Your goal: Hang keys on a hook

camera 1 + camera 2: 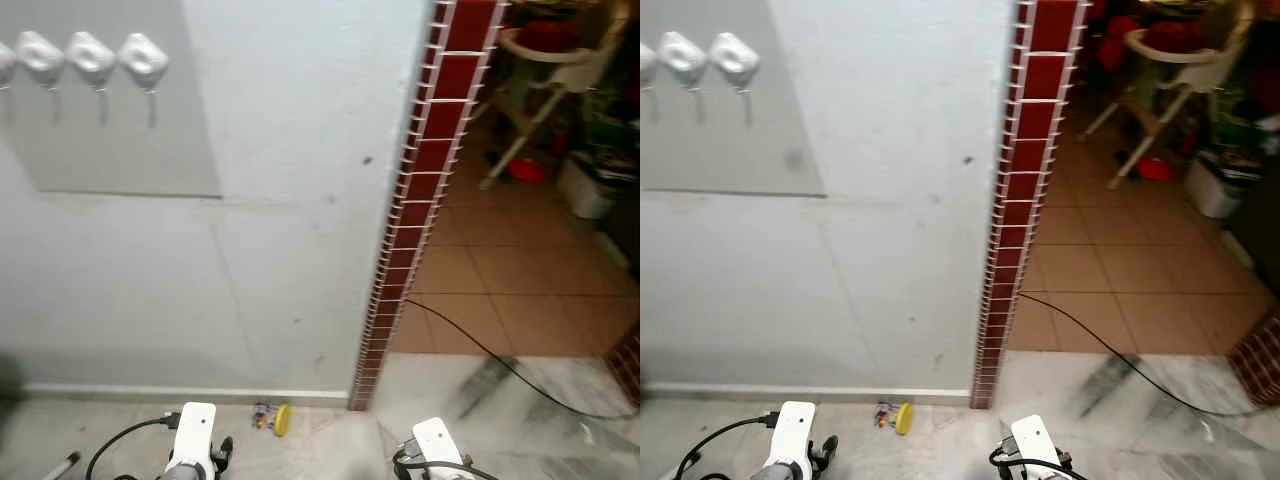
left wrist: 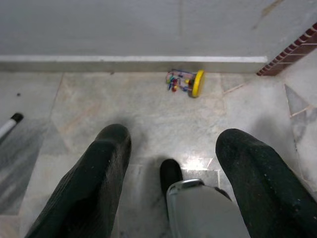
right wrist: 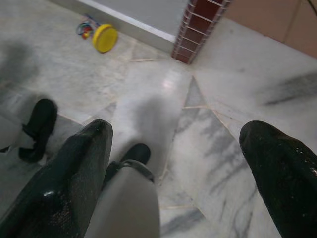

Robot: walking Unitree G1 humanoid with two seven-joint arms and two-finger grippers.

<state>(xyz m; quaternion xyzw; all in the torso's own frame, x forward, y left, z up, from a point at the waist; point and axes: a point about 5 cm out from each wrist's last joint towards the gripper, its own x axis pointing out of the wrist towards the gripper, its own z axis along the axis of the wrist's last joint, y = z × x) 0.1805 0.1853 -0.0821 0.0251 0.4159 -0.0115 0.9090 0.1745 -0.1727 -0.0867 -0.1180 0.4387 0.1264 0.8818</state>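
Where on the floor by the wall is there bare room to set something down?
Bare marble lies between the yellow toy at the skirting and the red tile column, and right of the column up to the black cable. The far room around the high chair is crowded.

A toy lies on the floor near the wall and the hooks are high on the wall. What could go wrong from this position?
1. The toy lies low against the skirting, so the open left gripper may scrape the marble floor while reaching.
2. The hooks sit far above, so a poorly held key ring could drop during the lift.
3. A black cable crosses the floor on the robot's right and could snag a foot.
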